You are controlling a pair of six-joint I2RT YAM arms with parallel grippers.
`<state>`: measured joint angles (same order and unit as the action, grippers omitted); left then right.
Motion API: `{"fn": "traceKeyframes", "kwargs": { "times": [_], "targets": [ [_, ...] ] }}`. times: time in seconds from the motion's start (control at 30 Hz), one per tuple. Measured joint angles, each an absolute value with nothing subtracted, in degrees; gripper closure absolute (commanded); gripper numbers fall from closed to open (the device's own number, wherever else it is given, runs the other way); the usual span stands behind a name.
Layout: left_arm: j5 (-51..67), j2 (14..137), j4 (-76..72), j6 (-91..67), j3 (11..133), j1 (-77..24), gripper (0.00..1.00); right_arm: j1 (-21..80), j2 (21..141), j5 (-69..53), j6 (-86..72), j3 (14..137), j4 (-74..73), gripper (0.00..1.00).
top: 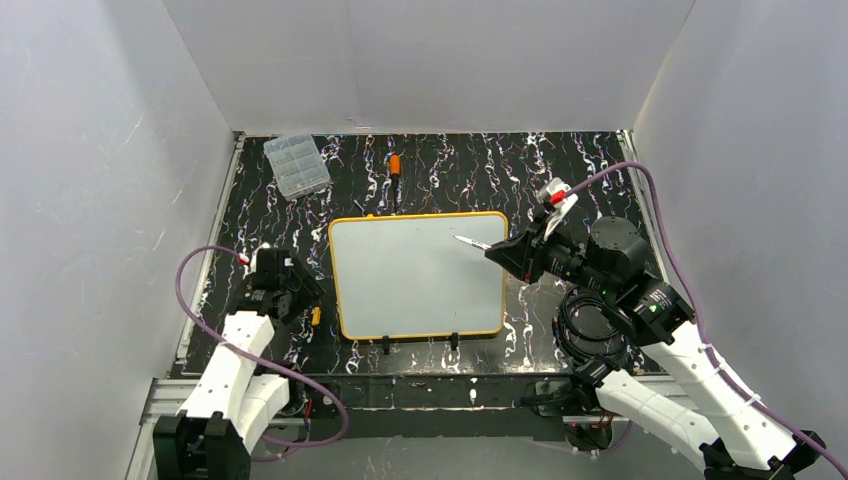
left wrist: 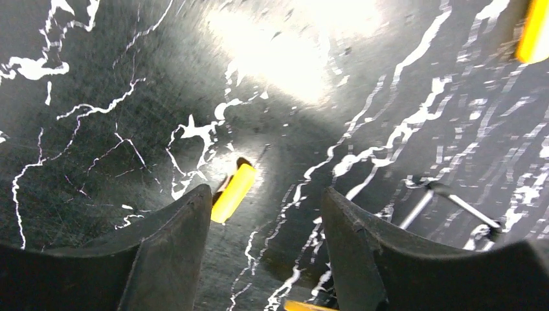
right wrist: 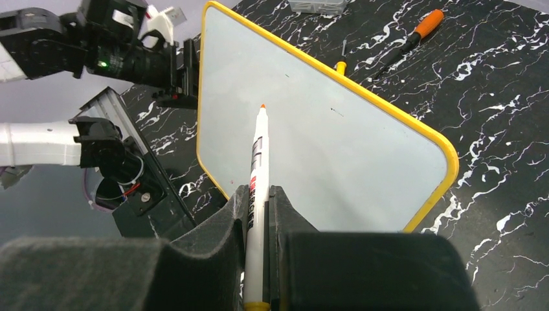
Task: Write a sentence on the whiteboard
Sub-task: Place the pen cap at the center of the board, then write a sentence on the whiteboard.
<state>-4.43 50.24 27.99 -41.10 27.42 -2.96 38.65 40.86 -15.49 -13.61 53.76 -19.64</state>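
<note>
The whiteboard (top: 415,285), white with a yellow rim, lies flat in the middle of the table; no sentence shows on its face (right wrist: 336,149). My right gripper (top: 507,252) (right wrist: 259,194) is shut on a white marker (right wrist: 257,168). The marker's orange tip (right wrist: 262,107) points over the board's upper right part; I cannot tell if it touches. My left gripper (top: 305,290) (left wrist: 265,201) stands open just left of the board, low over the table. A small yellow cap (left wrist: 233,192) (top: 316,316) lies on the table just past its left fingertip, with nothing between the fingers.
A clear compartment box (top: 296,165) sits at the back left. An orange-handled screwdriver (top: 395,166) (right wrist: 414,35) lies behind the board. Two black feet (top: 386,346) jut from the board's near edge. White walls close in three sides.
</note>
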Motion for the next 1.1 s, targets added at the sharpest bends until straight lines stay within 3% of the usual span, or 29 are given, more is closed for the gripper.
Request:
{"fn": "traceKeyframes", "kwargs": {
  "times": [0.47, 0.83, 1.1],
  "targets": [
    [-2.0, 44.84, 37.8, -29.85, 48.82, -2.37, 0.28, 38.65, 40.88, -11.7, -18.02, 53.23, -18.06, 0.99],
    [21.19, 38.59, 32.58, -17.39, 51.09, -2.31, 0.21, 40.58, 45.63, -11.18, -22.68, 52.6, -12.27, 0.99],
    [29.8, 40.16, 27.0, -16.82, 48.66, -2.26, 0.22, 53.45, 50.17, -0.93, -23.75, 52.6, -7.86, 0.99]
  ]
}}
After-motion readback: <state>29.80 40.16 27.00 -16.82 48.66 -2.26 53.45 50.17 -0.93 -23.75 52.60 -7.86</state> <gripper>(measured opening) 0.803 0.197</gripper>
